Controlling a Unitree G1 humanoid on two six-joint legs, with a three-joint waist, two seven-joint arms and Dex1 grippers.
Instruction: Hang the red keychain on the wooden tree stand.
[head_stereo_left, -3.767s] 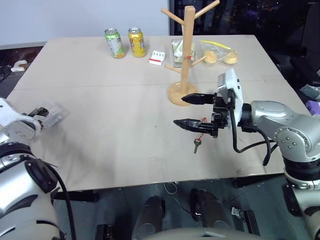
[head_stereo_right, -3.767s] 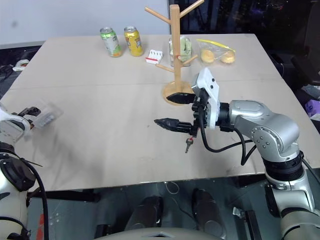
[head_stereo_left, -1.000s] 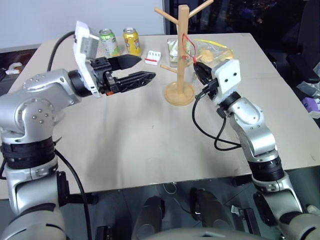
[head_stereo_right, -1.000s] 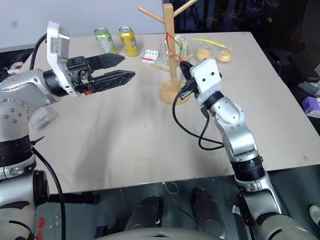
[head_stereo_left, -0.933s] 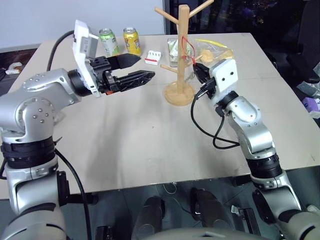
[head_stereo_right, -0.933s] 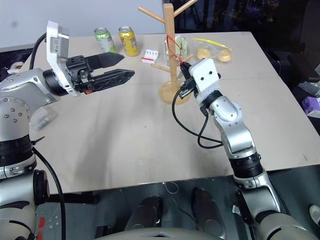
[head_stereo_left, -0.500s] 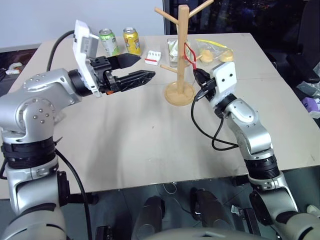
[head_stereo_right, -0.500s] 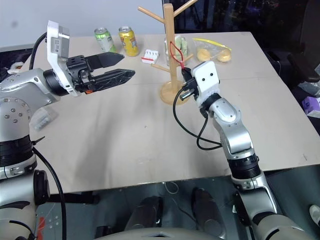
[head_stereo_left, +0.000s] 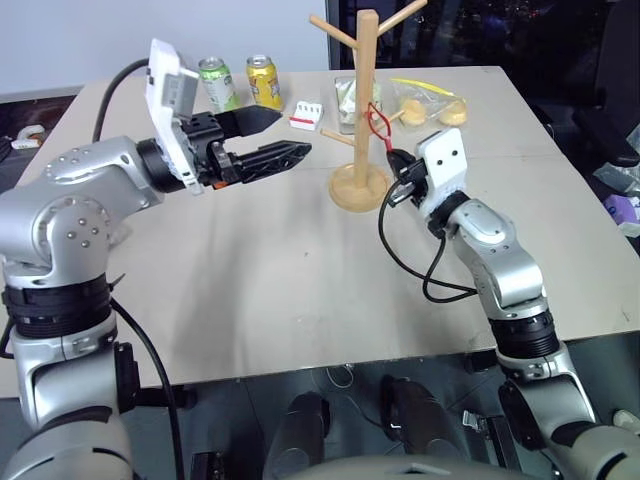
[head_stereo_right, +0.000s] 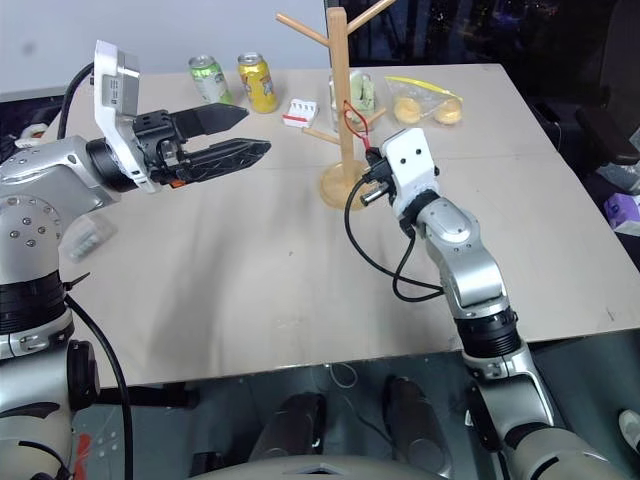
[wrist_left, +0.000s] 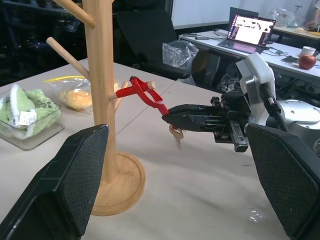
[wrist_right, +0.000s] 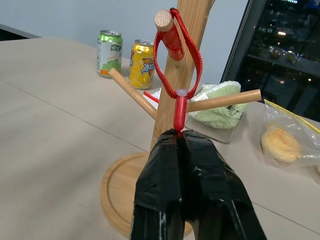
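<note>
Red cord keychain (wrist_right: 176, 47) loops over a peg of the light-wood tree stand (head_stereo_left: 365, 110), pinched by the right hand (wrist_left: 172, 116) at its four o'clock. Pulling back before releasing could drag it off. Left hand (head_stereo_left: 275, 138) hangs spread.

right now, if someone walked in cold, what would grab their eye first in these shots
The red keychain, its loop over a lower peg of the wooden tree stand at the table's far middle, its lower end pinched in the right gripper. Next, the left gripper, raised over the table left of the stand with its black fingers spread wide and nothing between them. Behind stand a green can and a yellow can.
</note>
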